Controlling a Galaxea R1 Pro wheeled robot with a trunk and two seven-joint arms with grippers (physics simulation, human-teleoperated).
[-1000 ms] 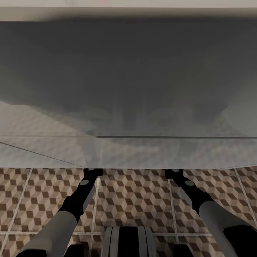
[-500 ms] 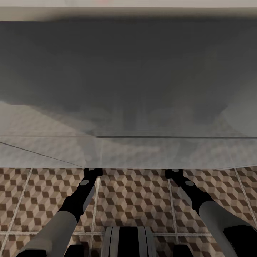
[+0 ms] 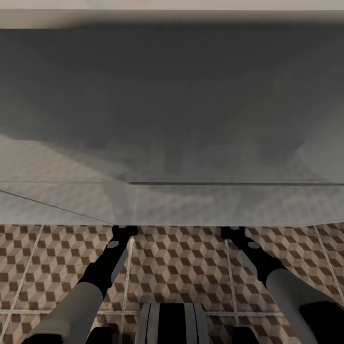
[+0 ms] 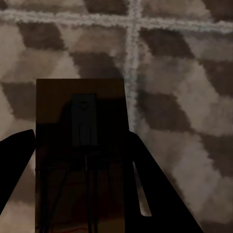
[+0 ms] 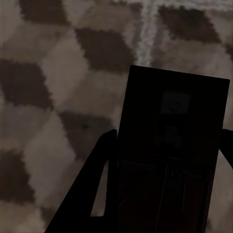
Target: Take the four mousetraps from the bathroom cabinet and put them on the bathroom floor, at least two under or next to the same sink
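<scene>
We are pinching one flat dark-brown rectangular mousetrap [image 4: 80, 155] in our left gripper [image 4: 82, 194], another [image 5: 170, 155] in our right gripper [image 5: 165, 194], long axes pointing forward over the cube-patterned tile floor [image 3: 181, 267].

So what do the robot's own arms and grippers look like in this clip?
In the head view, each arm has a pale grey rounded sleeve, then a slim black forearm with a small grey round disc. The left gripper and right gripper are black. In the wrist views the fingers are plain black tapering blades. No cables show.
</scene>
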